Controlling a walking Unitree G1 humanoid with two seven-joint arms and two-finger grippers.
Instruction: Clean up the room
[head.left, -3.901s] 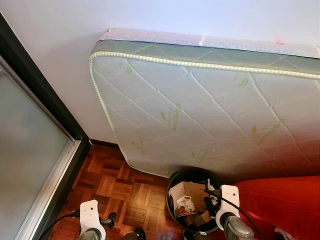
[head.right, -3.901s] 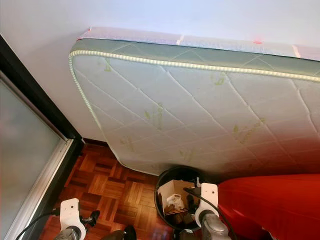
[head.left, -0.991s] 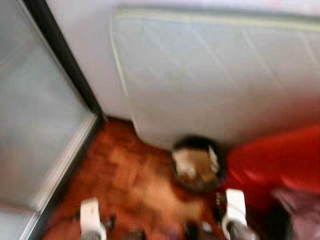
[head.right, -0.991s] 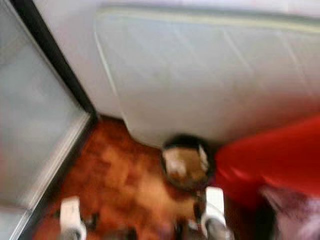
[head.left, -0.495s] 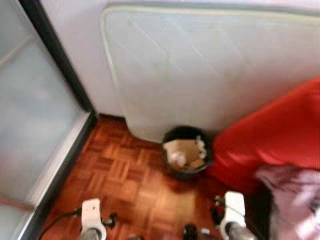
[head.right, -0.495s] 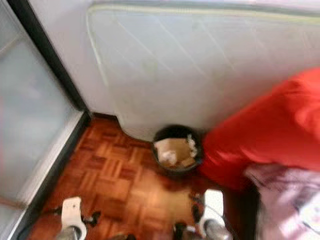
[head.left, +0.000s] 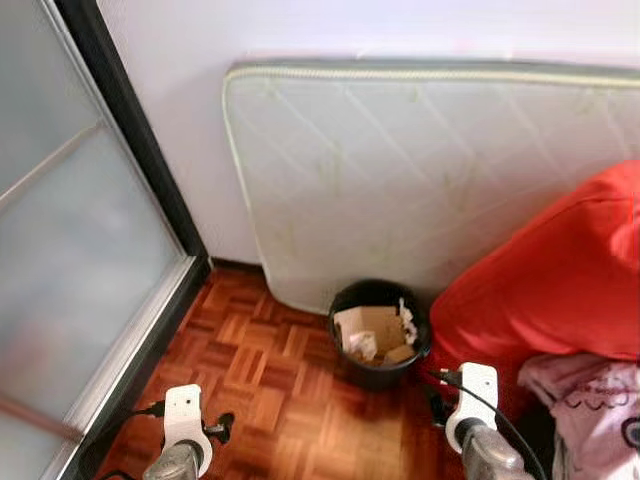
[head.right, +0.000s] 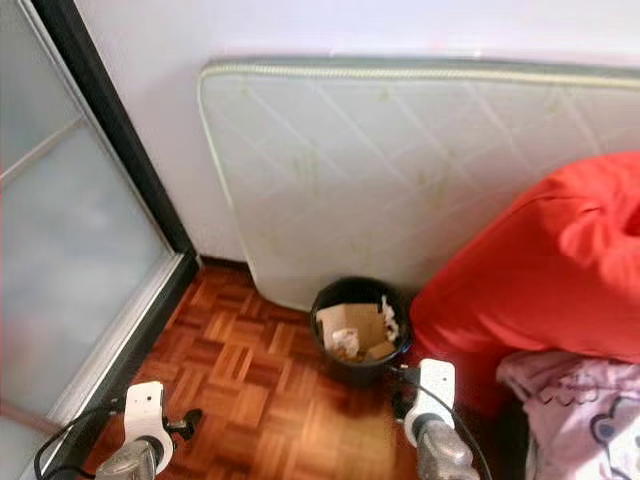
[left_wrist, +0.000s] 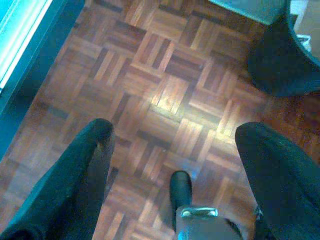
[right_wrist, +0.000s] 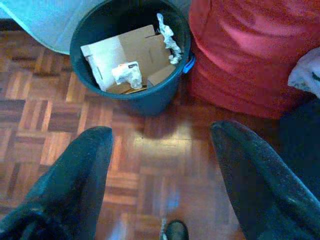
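Nearest us, at the bottom of the frame, both arms hung low over the parquet floor (head.left: 270, 400). Our left gripper (left_wrist: 172, 165) and right gripper (right_wrist: 160, 165) were both spread wide with nothing in them, probably just carried that way while we moved around. Right of centre sat the black bin (head.left: 378, 332), stuffed with cardboard and crumpled paper, handy for whatever trash we'd find. A red cushion (head.left: 550, 290) crowded its right side, pink clothes (head.left: 590, 410) at lower right. Behind, a mattress (head.left: 420, 170) leaned against the wall, presumably stored.
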